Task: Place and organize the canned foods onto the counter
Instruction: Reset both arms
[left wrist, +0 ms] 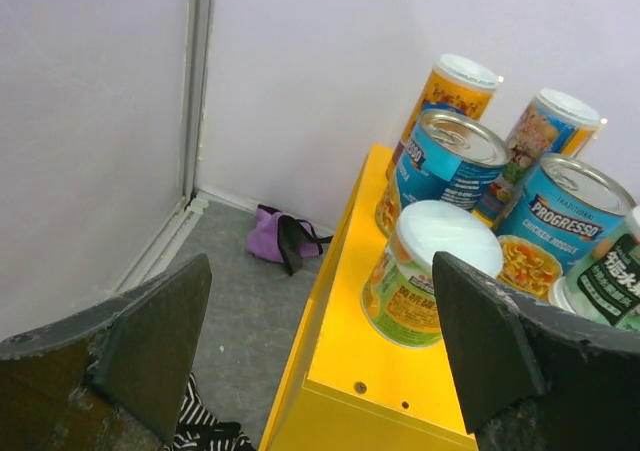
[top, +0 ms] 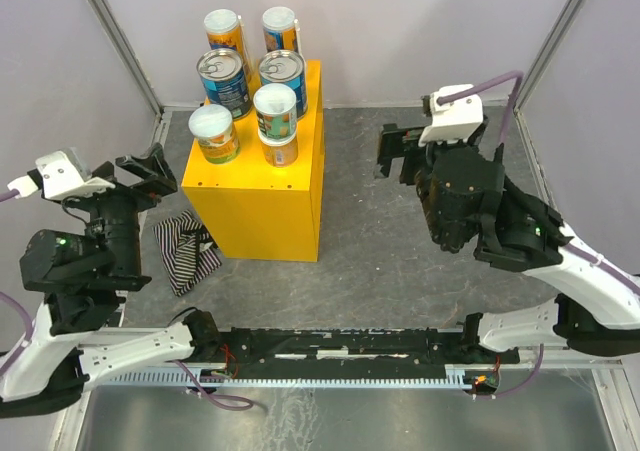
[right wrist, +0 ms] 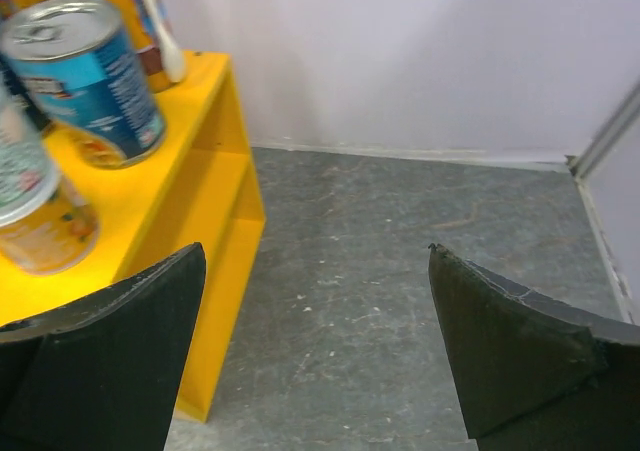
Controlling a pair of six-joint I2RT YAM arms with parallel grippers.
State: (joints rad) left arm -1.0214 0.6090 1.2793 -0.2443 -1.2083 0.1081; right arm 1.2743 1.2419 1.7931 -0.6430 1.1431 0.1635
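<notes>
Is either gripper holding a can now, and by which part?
Nothing is held. The left gripper and the right gripper are open and empty; seven cans stand on the yellow counter.

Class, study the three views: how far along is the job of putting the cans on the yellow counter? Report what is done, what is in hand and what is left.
Done: all seven cans stand upright on the counter, in two rows of three with one stacked on top. In hand: nothing. The left gripper and right gripper have their fingers open, empty and clear of the cans. Left: seemingly nothing, beyond perhaps minor straightening.
</notes>
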